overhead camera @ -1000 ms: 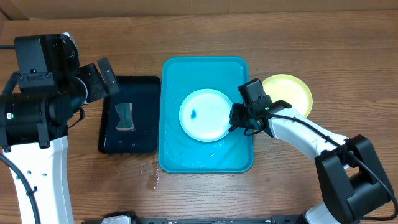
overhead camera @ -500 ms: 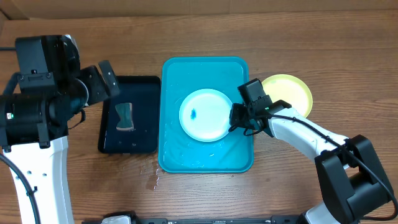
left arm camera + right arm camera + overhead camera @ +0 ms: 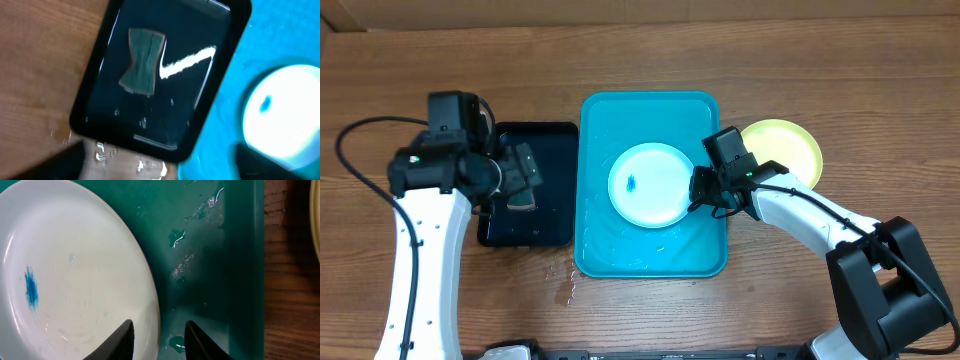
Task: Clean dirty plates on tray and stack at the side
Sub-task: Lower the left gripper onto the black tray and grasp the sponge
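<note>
Overhead: right gripper [image 3: 697,190] parted astride plate [image 3: 650,185] rim, left gripper [image 3: 525,176] splayed over black tray [image 3: 550,218]

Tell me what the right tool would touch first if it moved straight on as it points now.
The right tool would likely meet the plate rim between its open fingers; depth is unclear.
</note>
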Motion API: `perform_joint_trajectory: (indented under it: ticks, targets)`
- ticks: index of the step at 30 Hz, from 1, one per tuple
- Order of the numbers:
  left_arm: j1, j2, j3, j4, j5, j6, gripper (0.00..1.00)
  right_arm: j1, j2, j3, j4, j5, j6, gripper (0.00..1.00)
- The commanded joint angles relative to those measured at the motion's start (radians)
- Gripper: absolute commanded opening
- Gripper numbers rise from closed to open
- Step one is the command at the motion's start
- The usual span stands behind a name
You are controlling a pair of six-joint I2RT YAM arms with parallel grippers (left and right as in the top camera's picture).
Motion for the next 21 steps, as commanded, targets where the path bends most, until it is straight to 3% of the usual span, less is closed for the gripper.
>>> perform_joint_trajectory:
  ticks: [1,4,16,21]
  targets:
    - [-0.001,0.006,-0.075,0.085,-0.001,0.017,0.61,0.001,0.003,-0.004,0.006,0.005,0.003,0.34]
    - [-0.001,0.026,-0.127,0.145,-0.002,0.035,0.31,0.001,0.002,-0.004,0.006,0.005,0.003,0.34]
    - [0.001,0.262,-0.162,0.303,-0.005,0.133,0.35,0.001,0.003,-0.004,0.006,0.005,0.003,0.34]
    - [0.001,0.299,-0.162,0.334,-0.08,0.135,0.39,0.001,0.003,-0.004,0.006,0.005,0.003,0.34]
